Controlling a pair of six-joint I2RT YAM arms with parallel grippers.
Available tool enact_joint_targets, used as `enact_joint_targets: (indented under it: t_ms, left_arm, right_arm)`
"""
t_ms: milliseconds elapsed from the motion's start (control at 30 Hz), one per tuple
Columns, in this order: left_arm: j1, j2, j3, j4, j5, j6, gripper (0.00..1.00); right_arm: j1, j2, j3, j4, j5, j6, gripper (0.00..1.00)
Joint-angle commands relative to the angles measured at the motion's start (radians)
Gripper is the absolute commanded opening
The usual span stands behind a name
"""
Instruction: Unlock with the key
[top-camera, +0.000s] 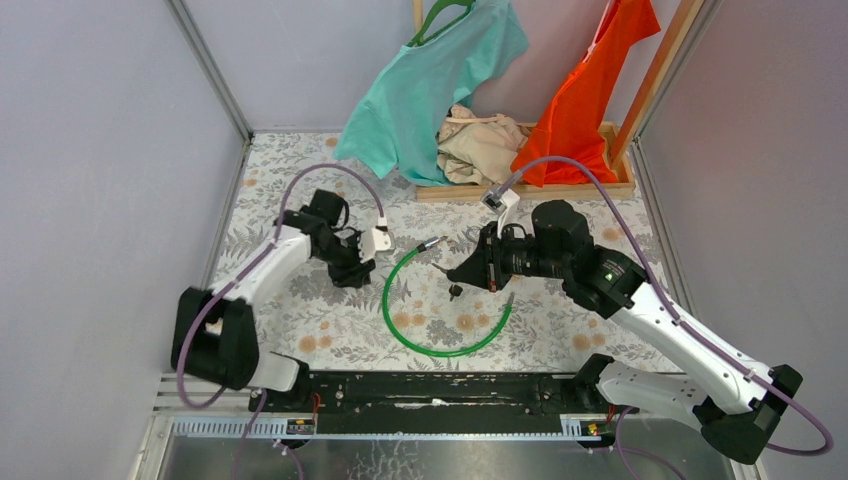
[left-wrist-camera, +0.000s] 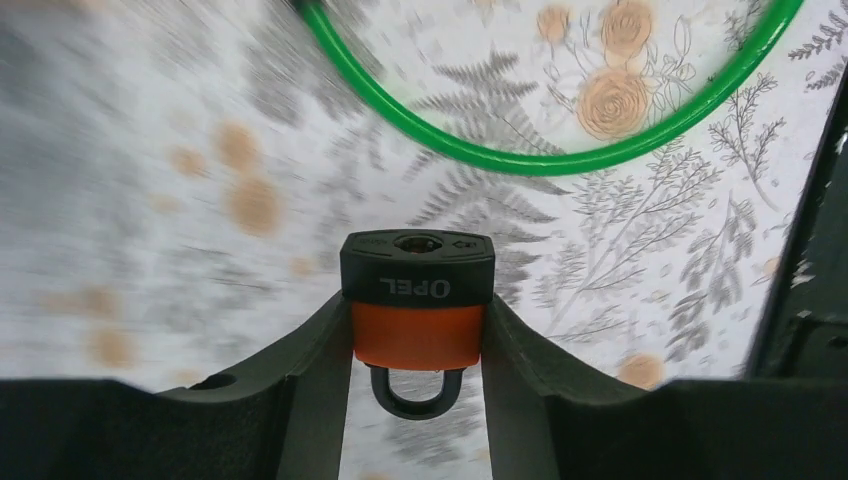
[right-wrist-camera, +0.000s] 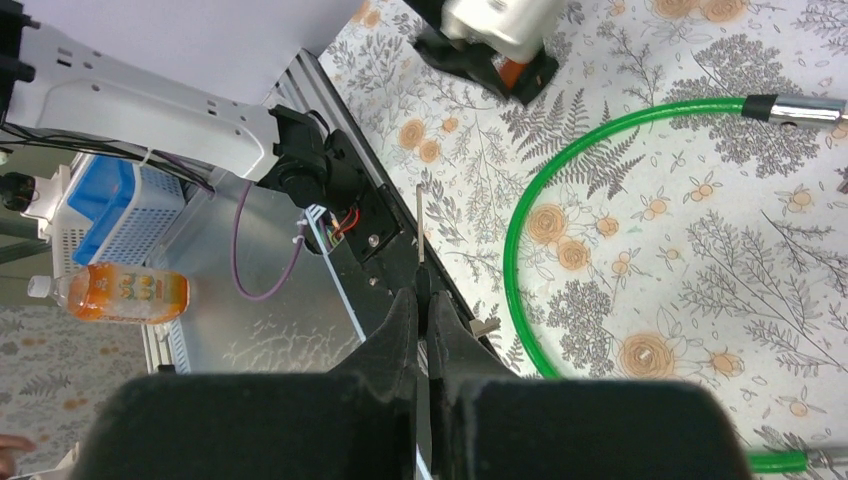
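**Padlock in the left jaws, key in the right**

Top view: the left arm (top-camera: 270, 265) reaches over the flower-patterned table (top-camera: 300, 320), its jaws pointing down just beside the left curve of a green cable (top-camera: 386, 292) that lies in an open loop. The right arm (top-camera: 650, 300) comes in from the other side, with its jaws above the loop's open middle. Whether either pair grips anything cannot be made out from here.

Left wrist view: the left jaws pinch a padlock (left-wrist-camera: 418, 300) by its orange sides. Its black end, bearing the keyhole, points out past the fingertips, and its shackle points back between the fingers (left-wrist-camera: 300, 370). The green cable (left-wrist-camera: 560, 165) curves across the table beyond.

Right wrist view: the right jaws are pressed together on a key (right-wrist-camera: 418, 235), whose thin blade sticks straight out from between them. The green cable (right-wrist-camera: 512, 225) arcs to the right of the blade. At the top edge, a bit of the orange padlock (right-wrist-camera: 512, 72) shows in the left jaws, well apart from the key.
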Motion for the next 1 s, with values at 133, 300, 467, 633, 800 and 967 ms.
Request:
enact_joint_targets:
  t_ms: [133,300,467,633,800,967]
  left_arm:
    - [-0.131,-0.418,0.16,-0.244,0.226,0.382,0.0]
    - [-0.16,-0.697,-0.01,-0.007,0.389,0.457,0.0]
    - [-0.16,-0.728,0.018,0.023,0.424,0.469,0.0]
    - [-0.16,-0.699,0.046,0.024,0.411,0.455,0.0]
    - [-0.16,-0.705,0.012,0.057,0.384,0.489,0.0]
    - [-0.161,-0.698,0.002,0.063,0.36,0.537,0.0]
  right_arm:
    - [-0.005,0.012,0.107,-0.024,-0.111,-0.033,0.0]
    - [-0.006,0.053,0.135,-0.046,-0.198,-0.038,0.0]
    - [0.001,0.069,0.152,-0.034,-0.252,-0.026,0.0]
    - [0.049,0.085,0.161,-0.012,-0.239,-0.03,0.0]
    - [0.146,0.146,0.225,-0.052,-0.148,-0.067,0.0]
    - [0.181,0.202,0.282,-0.06,-0.063,-0.069,0.0]
